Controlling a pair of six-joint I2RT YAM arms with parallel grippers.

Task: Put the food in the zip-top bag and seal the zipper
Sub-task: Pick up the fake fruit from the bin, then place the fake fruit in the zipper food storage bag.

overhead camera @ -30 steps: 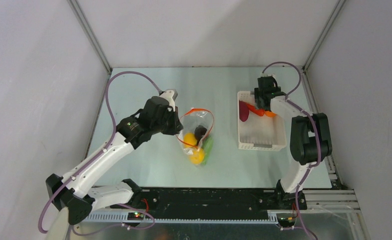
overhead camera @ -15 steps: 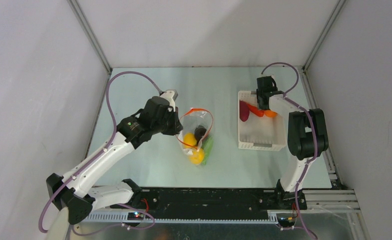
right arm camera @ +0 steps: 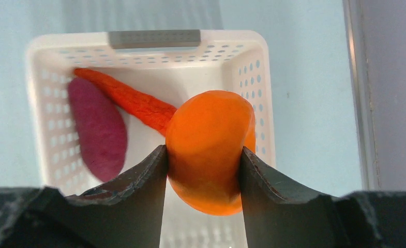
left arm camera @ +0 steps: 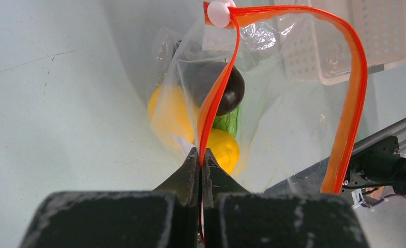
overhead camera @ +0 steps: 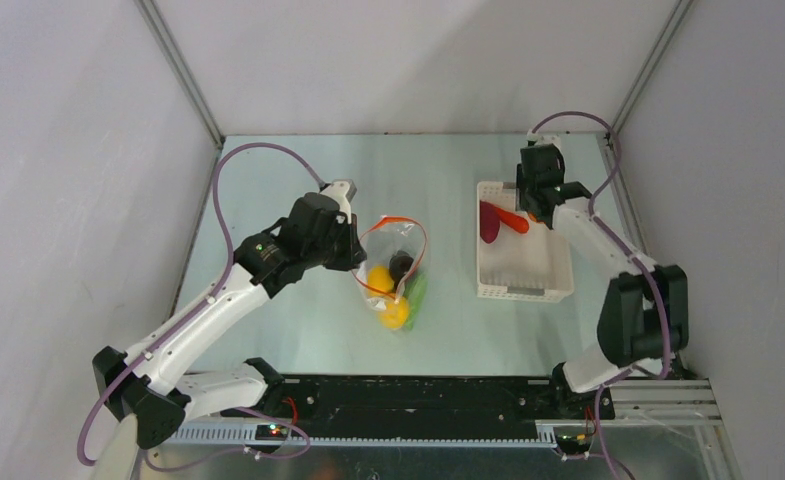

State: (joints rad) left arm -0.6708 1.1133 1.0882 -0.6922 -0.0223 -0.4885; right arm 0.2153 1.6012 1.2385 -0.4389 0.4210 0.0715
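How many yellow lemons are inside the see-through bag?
2. In the top view, the farther lemon lies beside the dark piece; the nearer lemon sits at the bottom of the bag, beside the green piece. Others could hide underneath.

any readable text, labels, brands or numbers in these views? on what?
None readable in any view.
No print shows on the zip-top bag, its zipper, the white basket or the orange.
The rail at the near edge shows only small lights, with no legible marking.
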